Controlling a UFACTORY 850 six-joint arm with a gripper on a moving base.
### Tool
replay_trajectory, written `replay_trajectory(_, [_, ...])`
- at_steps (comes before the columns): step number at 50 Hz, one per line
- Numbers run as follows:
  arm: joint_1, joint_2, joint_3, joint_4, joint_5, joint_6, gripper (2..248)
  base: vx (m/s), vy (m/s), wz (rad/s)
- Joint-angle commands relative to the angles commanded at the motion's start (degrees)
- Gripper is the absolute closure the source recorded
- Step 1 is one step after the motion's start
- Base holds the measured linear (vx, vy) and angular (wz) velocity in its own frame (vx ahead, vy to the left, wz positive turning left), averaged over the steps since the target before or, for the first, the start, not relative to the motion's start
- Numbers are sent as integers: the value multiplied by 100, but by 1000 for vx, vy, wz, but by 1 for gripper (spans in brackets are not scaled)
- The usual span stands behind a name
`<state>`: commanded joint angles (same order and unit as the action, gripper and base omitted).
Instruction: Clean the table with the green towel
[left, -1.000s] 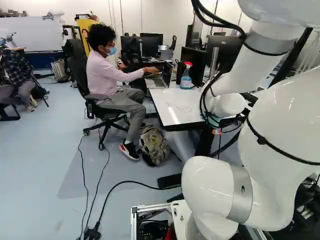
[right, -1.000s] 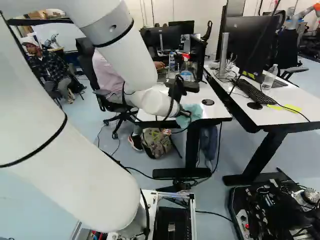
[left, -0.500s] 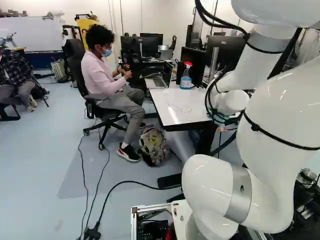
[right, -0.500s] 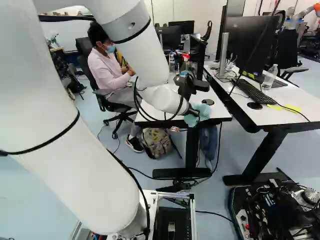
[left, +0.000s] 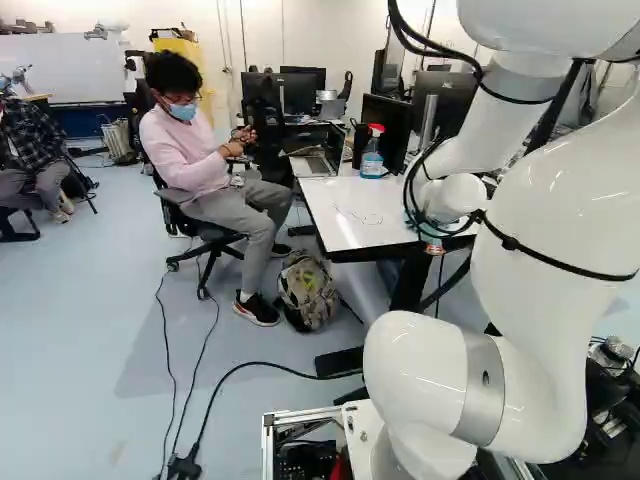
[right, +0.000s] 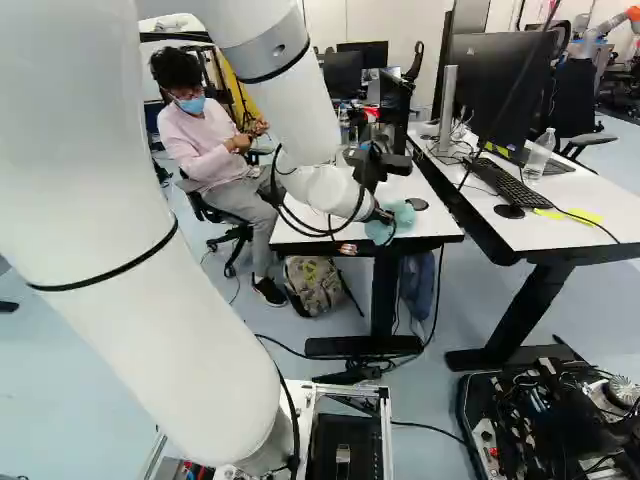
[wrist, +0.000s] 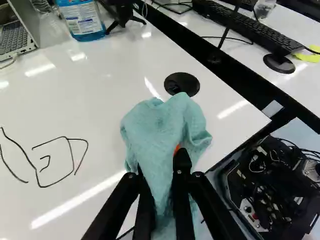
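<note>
In the right base view my gripper (right: 382, 214) is over the near part of the white table, with the green towel (right: 403, 220) bunched at its tip. The wrist view shows the gripper (wrist: 161, 167) with its two fingers on either side of the crumpled towel (wrist: 160, 127), pinching it. The towel spreads ahead of the fingers over the table top (wrist: 110, 100), near the table's edge. Black pen strokes (wrist: 55, 162) mark the surface beside the towel. Whether the towel presses on the table, I cannot tell.
Ahead of the towel is a round black disc (wrist: 181, 83). A blue spray bottle (left: 371, 152) and a laptop (wrist: 17, 35) stand farther back. Beyond the table's edge, a second desk bears a keyboard (right: 515, 186) and monitor. A backpack (right: 314, 284) lies on the floor.
The arm has swung slightly, carrying the gripper and towel a little to the right in the right base view. The fingers' grip looks unchanged, and the base has not moved.
</note>
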<state>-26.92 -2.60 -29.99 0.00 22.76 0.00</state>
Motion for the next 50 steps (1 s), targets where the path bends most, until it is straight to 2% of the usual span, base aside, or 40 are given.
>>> replay_trajectory(27, [469,399,411,0,0,0,208,0,0,0])
replay_trajectory(38, [399,692,701,0,0,0,208,0,0,0])
replay_trajectory(50, [170,820,825,0,0,0,208,0,0,0])
